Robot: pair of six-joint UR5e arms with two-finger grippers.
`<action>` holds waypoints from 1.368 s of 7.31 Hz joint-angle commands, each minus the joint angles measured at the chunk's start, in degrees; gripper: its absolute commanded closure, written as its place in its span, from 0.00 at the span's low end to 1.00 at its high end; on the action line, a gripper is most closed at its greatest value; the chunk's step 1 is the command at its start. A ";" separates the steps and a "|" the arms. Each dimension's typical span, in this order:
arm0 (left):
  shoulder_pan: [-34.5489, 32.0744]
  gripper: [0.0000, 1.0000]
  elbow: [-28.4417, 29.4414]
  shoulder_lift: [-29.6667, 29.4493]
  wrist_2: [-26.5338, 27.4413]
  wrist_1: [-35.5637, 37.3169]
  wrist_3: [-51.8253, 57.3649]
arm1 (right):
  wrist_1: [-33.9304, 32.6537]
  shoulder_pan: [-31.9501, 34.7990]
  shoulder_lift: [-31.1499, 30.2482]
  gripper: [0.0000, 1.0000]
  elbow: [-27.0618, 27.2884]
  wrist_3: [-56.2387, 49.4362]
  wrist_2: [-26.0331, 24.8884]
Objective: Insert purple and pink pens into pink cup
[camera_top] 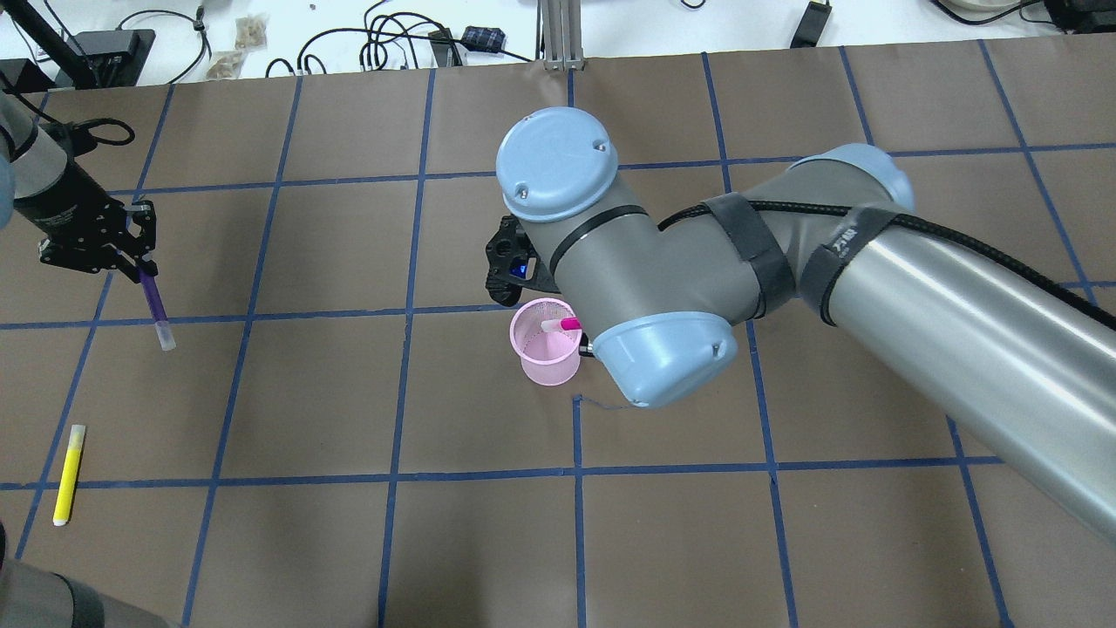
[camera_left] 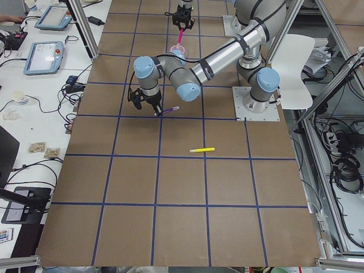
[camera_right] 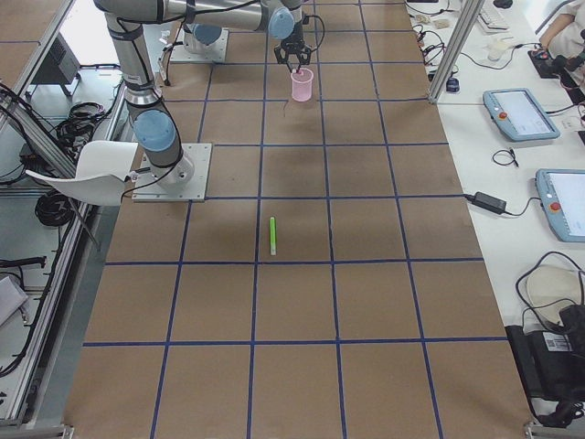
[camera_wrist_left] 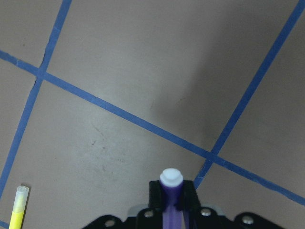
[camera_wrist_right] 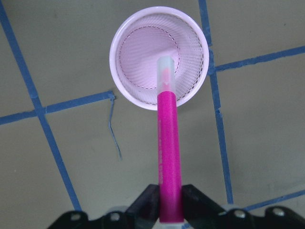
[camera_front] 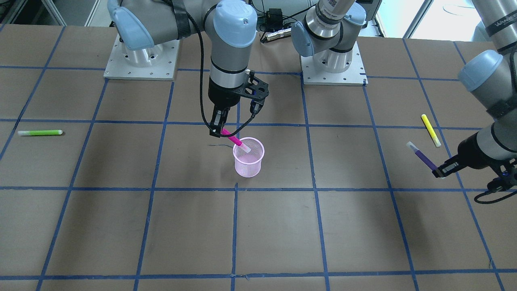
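One pink cup (camera_front: 247,167) stands upright near the middle of the counter (camera_front: 282,234), an open mesh cup with a blue tape crossing at its 6 o'clock in the front-facing view. The pink pen (camera_wrist_right: 169,157) slants toward it. Its pale cap end lies over the cup's mouth, while its magenta barrel rises away toward 10 o'clock in that view. Whether the cap has dipped below the rim I cannot tell. The right jaws are clamped on the barrel's upper end, one on each side, hanging from the right arm (camera_front: 232,48), which comes down from 12 o'clock.

Well apart from the cup, at about its 3 o'clock in the front-facing view, the purple pen (camera_front: 422,157) is pinched by the left jaws at its dark end. Its clear cap points to 10 o'clock there, and in the left wrist view it is out of sight. The left arm (camera_front: 488,141) reaches in from the 2 o'clock corner.

A yellow pen (camera_front: 430,129) lies flat on the counter near the purple pen, at about its 1 o'clock, the two not touching. A green pen (camera_front: 40,132) lies flat far off at the cup's 9 o'clock, close to that view's edge.
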 commanded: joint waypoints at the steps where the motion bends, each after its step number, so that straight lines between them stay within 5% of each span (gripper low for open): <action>1: 0.02 1.00 0.01 -0.04 0.01 0.14 0.05 | -0.86 1.26 6.68 0.60 -2.78 -0.74 -0.23; 3: -0.24 1.00 0.09 0.22 -0.08 0.23 0.05 | -5.09 1.34 8.29 0.20 -2.61 -0.92 -0.23; 4: -0.33 1.00 0.18 0.22 -0.08 0.40 0.05 | -4.66 0.91 7.51 0.13 -3.22 -0.83 -0.05; 6: -2.33 1.00 1.06 1.61 -0.95 0.93 0.05 | -4.21 -2.15 1.99 0.13 -3.14 -0.66 0.56; 10: -19.44 1.00 2.82 6.19 -1.40 8.82 -4.50 | 7.27 -18.21 -11.46 0.13 -3.40 0.30 8.44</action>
